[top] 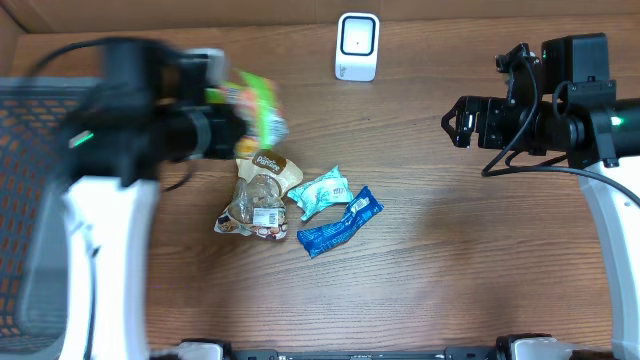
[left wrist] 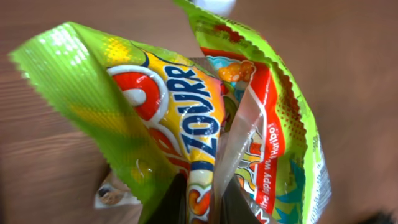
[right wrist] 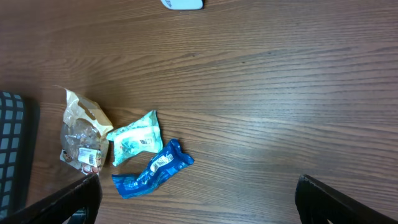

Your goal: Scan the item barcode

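A clear bag of nuts (right wrist: 81,134), a teal packet (right wrist: 135,144) and a blue wrapper (right wrist: 152,171) huddle on the wooden table (right wrist: 280,93) near a dark basket (right wrist: 12,155), with the right gripper (right wrist: 198,186) spread wide.

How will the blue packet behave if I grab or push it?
The blue packet looks crinkled and twisted, so probably floppy and light. Its glossy film may slip. Lying flat, it likely won't roll, but could slide into the teal packet beside it.

Wood table (top: 450,250): white scanner (top: 357,46) stands near the far edge. Mid-table is a cluster of a clear snack bag (top: 258,200), a teal packet (top: 320,193) against it and a blue packet (top: 340,222) just beside that. Far left, blurry, probably a mesh basket (top: 20,130).
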Tool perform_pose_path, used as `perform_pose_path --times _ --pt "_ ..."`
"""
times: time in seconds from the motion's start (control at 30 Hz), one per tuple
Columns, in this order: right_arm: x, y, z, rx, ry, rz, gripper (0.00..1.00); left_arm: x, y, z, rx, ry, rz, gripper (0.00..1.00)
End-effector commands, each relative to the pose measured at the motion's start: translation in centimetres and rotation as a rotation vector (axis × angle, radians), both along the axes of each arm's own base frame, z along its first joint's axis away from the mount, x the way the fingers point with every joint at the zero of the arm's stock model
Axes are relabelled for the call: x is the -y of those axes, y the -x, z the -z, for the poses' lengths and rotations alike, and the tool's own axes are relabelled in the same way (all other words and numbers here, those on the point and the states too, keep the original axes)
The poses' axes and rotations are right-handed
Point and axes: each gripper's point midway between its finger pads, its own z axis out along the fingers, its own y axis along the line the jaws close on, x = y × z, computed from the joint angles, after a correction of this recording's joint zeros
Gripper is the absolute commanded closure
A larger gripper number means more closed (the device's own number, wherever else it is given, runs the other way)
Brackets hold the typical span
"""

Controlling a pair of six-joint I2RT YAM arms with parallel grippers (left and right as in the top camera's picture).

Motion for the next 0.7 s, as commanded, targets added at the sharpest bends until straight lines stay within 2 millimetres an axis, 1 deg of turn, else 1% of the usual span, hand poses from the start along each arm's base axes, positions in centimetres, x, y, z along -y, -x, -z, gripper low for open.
perform_pose_path --times 0.0,0.1,0.17,0.2,0.23,0.3,0.37,0.4,0.43,0.47,0.5,0.53,0.57,0.6,0.63,0.67 --pt "-0.2 -0.2 -0.8 0.025 -0.006 -0.007 0.0 5.9 -1.1 6.8 -0.142 -0.059 0.181 0.96" --pt "-0.2 -0.2 -0.8 0.022 -0.006 -0.007 0.0 11.1 -1.3 10.9 -0.252 0.013 0.307 0.95" --pt "-0.2 -0.2 -0.8 0.021 -0.006 -0.007 0.0 13.7 -1.3 12.7 -0.304 0.089 0.369 0.96" --pt "-0.2 -0.2 -0.8 0.021 -0.006 -0.007 0.0 15.6 -1.3 13.7 -0.338 0.163 0.411 0.96" --pt "-0.2 -0.1 -0.8 0.02 -0.006 -0.007 0.0 16.4 -1.4 14.0 -0.352 0.201 0.43 0.96" --pt "-0.2 -0.1 -0.8 0.02 -0.006 -0.007 0.0 17.7 -1.4 14.1 -0.36 0.28 0.479 0.96" --pt "-0.2 -0.1 -0.8 0.02 -0.006 -0.007 0.0 18.6 -1.4 12.9 -0.33 0.382 0.549 0.96" --pt "-0.2 -0.2 -0.8 0.021 -0.006 -0.007 0.0 18.7 -1.5 12.3 -0.314 0.414 0.571 0.96" --pt "-0.2 -0.2 -0.8 0.021 -0.006 -0.007 0.0 18.9 -1.4 11.0 -0.287 0.47 0.609 0.96" --pt "-0.2 -0.2 -0.8 0.021 -0.006 -0.007 0.0 18.9 -1.3 10.3 -0.273 0.501 0.629 0.96" --pt "-0.2 -0.2 -0.8 0.022 -0.005 -0.007 0.0 18.8 -1.4 9.1 -0.251 0.558 0.652 0.96" --pt "-0.2 -0.2 -0.8 0.022 -0.005 -0.007 0.0 18.5 -1.4 7.4 -0.221 0.642 0.682 0.96" --pt "-0.2 -0.2 -0.8 0.022 -0.005 -0.007 0.0 18.2 -1.4 6.3 -0.2 0.697 0.7 0.96" --pt "-0.2 -0.2 -0.8 0.021 -0.005 -0.007 0.0 17.7 -1.5 5.1 -0.176 0.76 0.716 0.96" --pt "-0.2 -0.2 -0.7 0.021 -0.005 -0.007 0.0 17.4 -1.6 4.3 -0.161 0.802 0.725 0.96" --pt "-0.2 -0.3 -0.6 0.018 -0.004 -0.007 0.0 16.5 -1.9 2.9 -0.135 0.883 0.735 0.96"
